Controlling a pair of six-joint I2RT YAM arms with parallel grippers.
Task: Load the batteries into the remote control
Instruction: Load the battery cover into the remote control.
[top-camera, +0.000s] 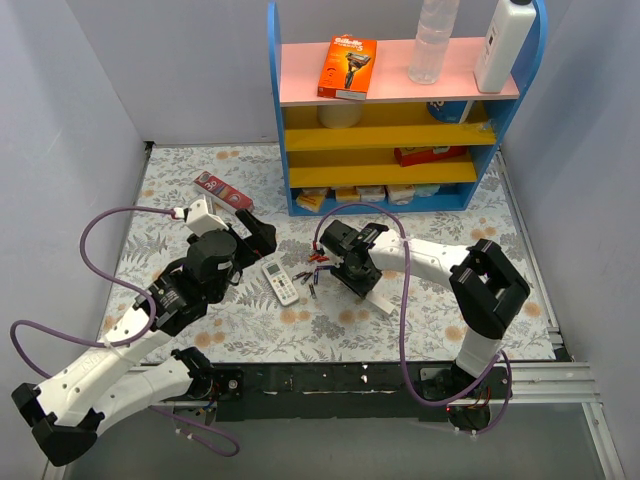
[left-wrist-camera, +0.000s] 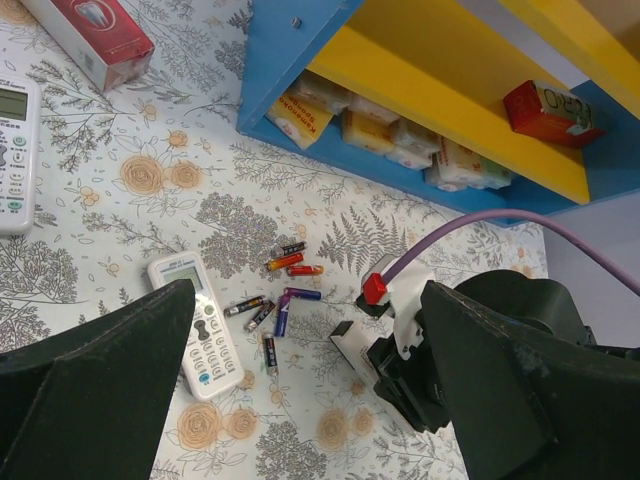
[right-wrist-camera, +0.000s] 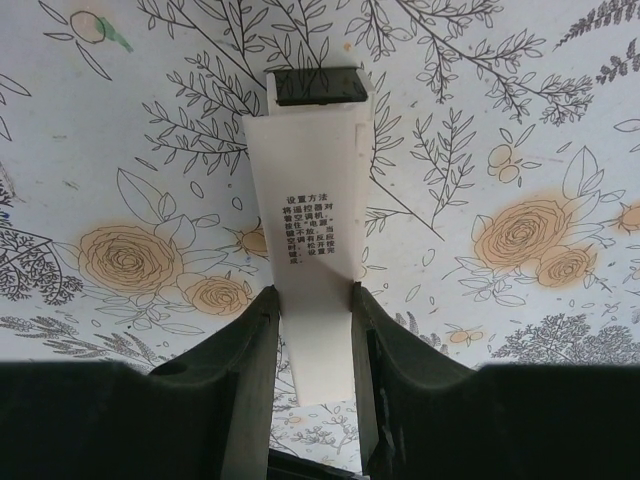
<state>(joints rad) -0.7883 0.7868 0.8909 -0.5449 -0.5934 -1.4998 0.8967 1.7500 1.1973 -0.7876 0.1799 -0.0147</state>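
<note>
Batteries (top-camera: 312, 272) lie scattered on the worktop (top-camera: 430, 330), center frame, axes mixed, between remote (top-camera: 281, 281) and right end effector (right-wrist-camera: 315, 310) (nearer, pinching a white cover (right-wrist-camera: 310, 200)); left end effector (top-camera: 250, 232) gapes wide, empty.

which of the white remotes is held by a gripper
The white remote showing its printed back, clamped in the right gripper. The small keypad-up remote and the larger one lie free on the floral table.

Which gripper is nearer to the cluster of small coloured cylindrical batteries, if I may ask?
Right. The right gripper, gripping a white plastic cover, sits just beside the batteries; the left gripper is farther off, beyond the small white remote.
</note>
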